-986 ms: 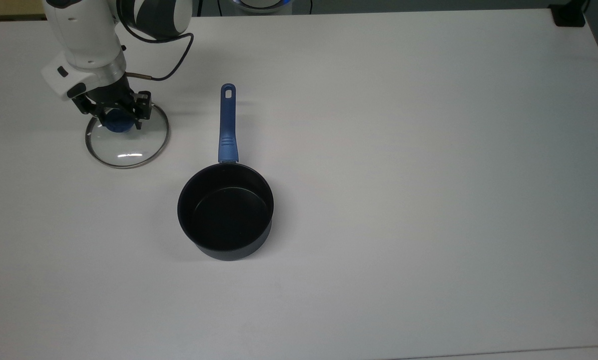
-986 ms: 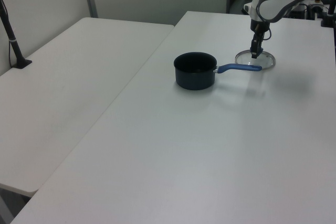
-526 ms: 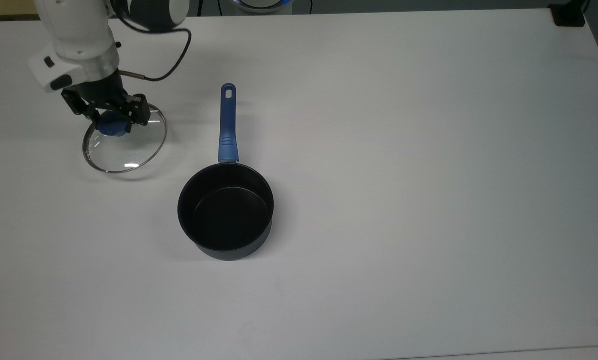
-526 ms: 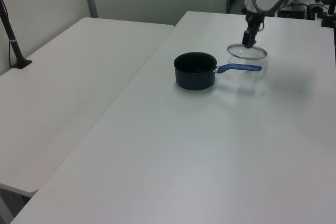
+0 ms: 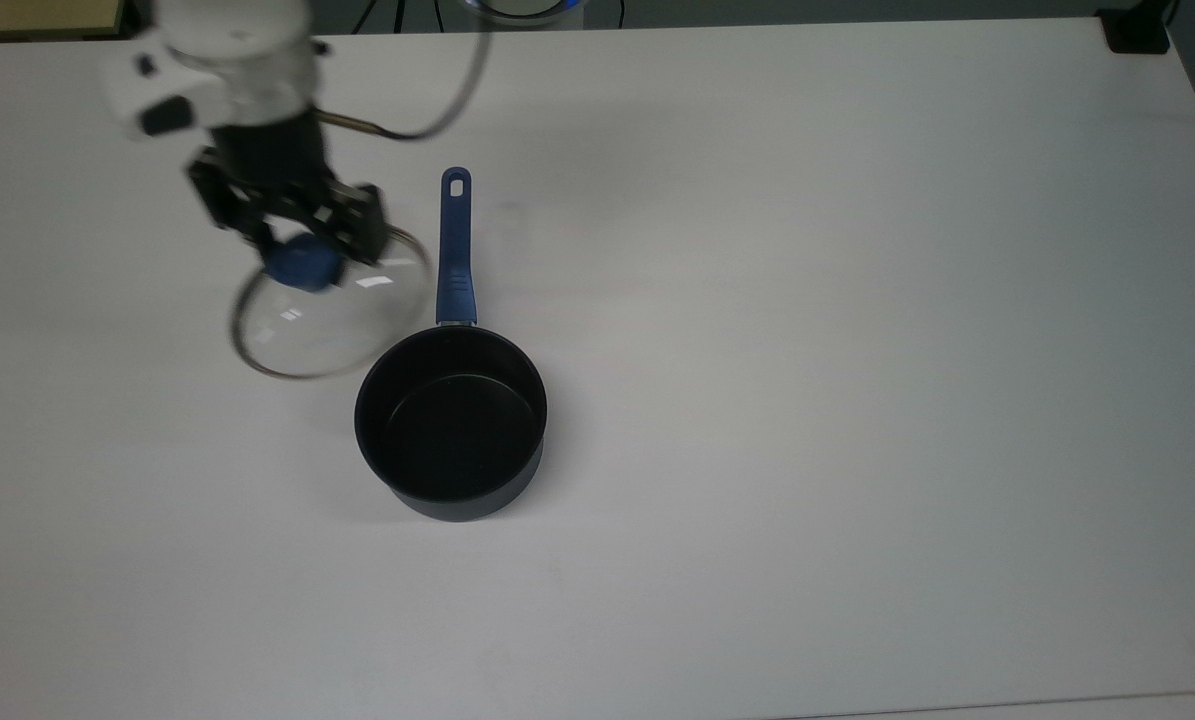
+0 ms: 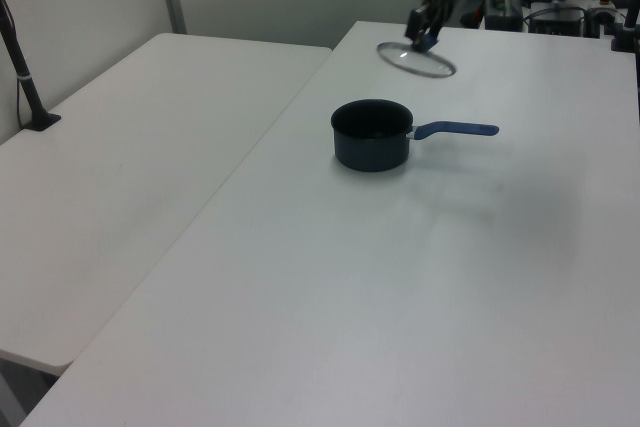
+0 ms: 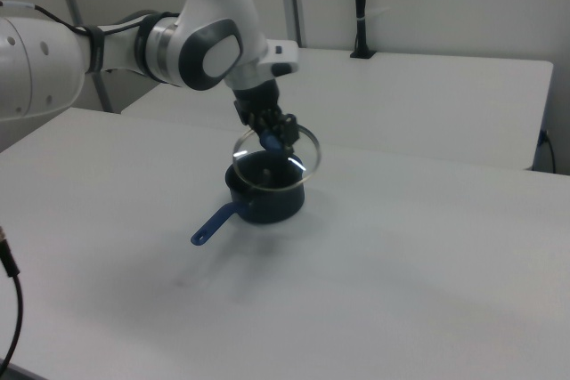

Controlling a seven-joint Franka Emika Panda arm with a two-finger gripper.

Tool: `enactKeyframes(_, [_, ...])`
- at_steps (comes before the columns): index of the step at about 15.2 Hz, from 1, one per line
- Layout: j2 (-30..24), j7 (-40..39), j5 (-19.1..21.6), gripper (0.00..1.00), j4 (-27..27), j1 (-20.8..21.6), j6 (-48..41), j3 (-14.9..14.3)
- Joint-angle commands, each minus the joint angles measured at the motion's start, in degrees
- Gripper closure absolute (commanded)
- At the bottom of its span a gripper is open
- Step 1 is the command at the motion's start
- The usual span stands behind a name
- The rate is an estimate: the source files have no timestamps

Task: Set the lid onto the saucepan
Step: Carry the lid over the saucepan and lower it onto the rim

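Fingers (image 5: 302,240) clamped on knob (image 5: 302,262) of lid (image 5: 332,305), held clear of desk (image 5: 807,300), beside saucepan (image 5: 450,420), handle side. Glass w/ steel rim: prob. stiff, fragile, slippery; knob = only sensible hold.

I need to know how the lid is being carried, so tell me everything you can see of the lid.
The lid is a round clear glass disc with a thin metal rim and a blue knob. The gripper is shut on the knob and holds the lid tilted in the air, clear of the table. In the top view it hangs to the upper left of the saucepan, not touching it.
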Motion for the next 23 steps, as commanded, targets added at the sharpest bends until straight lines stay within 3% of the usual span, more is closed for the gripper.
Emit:
enactKeyframes(1, [6.06,10.85,-0.11,0.72,7.17,3.96,-0.65,-0.24])
enactKeyframes(5, [11.34,15.43,-1.26,0.71,11.57,6.08,-0.39,-0.33])
enactKeyframes(9, [13.46,17.1,-3.01,0.7,11.93,7.84,2.34,-0.24])
enactKeyframes(18, [13.29,16.49,-9.43,0.67,10.7,8.02,1.9,-0.07])
enactKeyframes(19, [13.28,15.88,-9.61,0.6,10.18,8.45,1.81,-0.07])
enactKeyframes(23, [13.2,15.61,-10.31,0.57,9.21,9.6,1.72,-0.07])
